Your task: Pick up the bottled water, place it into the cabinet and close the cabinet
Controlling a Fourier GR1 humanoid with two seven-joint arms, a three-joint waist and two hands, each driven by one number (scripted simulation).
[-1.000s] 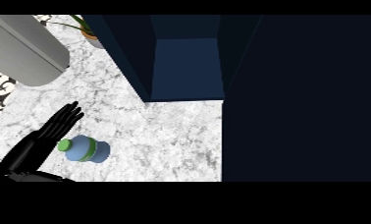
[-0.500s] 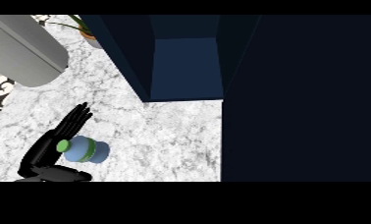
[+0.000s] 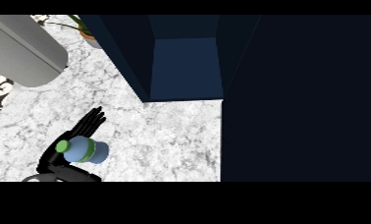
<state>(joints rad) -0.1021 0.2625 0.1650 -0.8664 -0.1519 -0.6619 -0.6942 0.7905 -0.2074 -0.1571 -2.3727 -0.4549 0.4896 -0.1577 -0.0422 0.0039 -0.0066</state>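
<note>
The bottled water (image 3: 85,151), blue with a green cap, is on the marble counter (image 3: 170,132) down at the lower left, well short of the cabinet (image 3: 185,66). The left hand (image 3: 52,159) sits round it with fingers (image 3: 88,124) straight along the far side and thumb on the near side, not clenched. The cabinet's open, just blue inner walls showing. A grey canister (image 3: 29,51) sits at the upper left.

I'm looking down on a white marble counter (image 3: 174,139) veined in grey. A grey rounded object (image 3: 29,53) is sitting at its upper left, and a potted plant (image 3: 88,35) is peeking out just beside it.
</note>
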